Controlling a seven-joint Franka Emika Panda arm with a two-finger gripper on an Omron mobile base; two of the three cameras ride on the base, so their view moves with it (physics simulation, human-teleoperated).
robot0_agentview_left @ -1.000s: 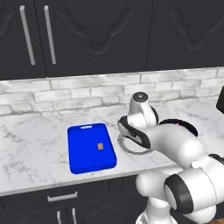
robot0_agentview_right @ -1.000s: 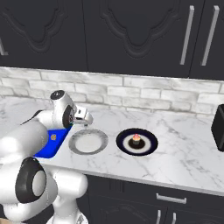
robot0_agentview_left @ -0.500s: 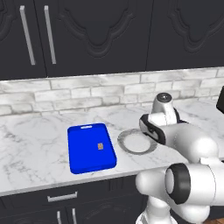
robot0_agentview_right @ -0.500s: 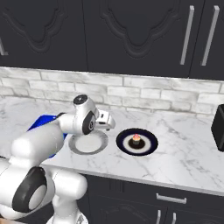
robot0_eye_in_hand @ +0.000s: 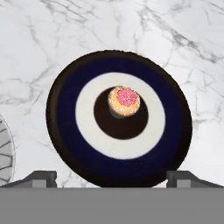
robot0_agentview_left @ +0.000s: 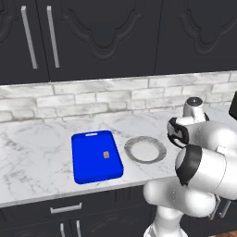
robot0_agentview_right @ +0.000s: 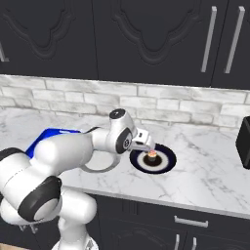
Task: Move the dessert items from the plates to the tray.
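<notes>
Blue tray (robot0_agentview_left: 95, 159); pink-topped cupcake (robot0_eye_in_hand: 124, 101).

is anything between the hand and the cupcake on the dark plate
Nothing visible. In the hand view the open hand hangs over the dark plate, fingertips spread near its edge, and the cupcake sits uncovered at the plate's centre. The grey-rimmed plate lies off to the side, out of the path.

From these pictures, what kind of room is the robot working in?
Most likely a kitchen: a marble counter runs under dark cabinets with a brick backsplash, and a cupcake sits on a dark plate.
</notes>
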